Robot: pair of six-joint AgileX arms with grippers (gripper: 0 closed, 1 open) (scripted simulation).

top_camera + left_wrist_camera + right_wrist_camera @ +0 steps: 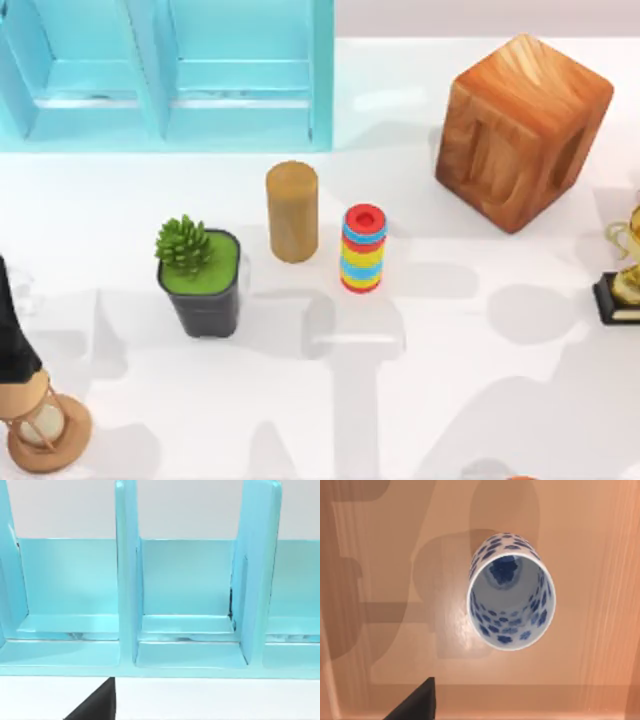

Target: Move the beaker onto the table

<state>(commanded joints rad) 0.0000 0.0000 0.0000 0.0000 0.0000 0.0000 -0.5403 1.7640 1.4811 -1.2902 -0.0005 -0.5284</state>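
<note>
Beaker [510, 597] stands on a wooden surface [395, 580]; end effector states unreadable.

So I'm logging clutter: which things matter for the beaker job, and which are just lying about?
Job:
- beaker, standing on an orange-brown wooden surface
- table

Lying about:
- cabinet
- wooden cylinder
- ring stack
- potted plant
- wooden block
- hourglass
- trophy

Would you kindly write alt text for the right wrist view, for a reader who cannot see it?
A white beaker with blue mottled spots stands upright, seen from above into its open mouth, on a glossy tan wooden surface crossed by soft shadows. A dark wedge-shaped part pokes in at the picture's edge.
</note>
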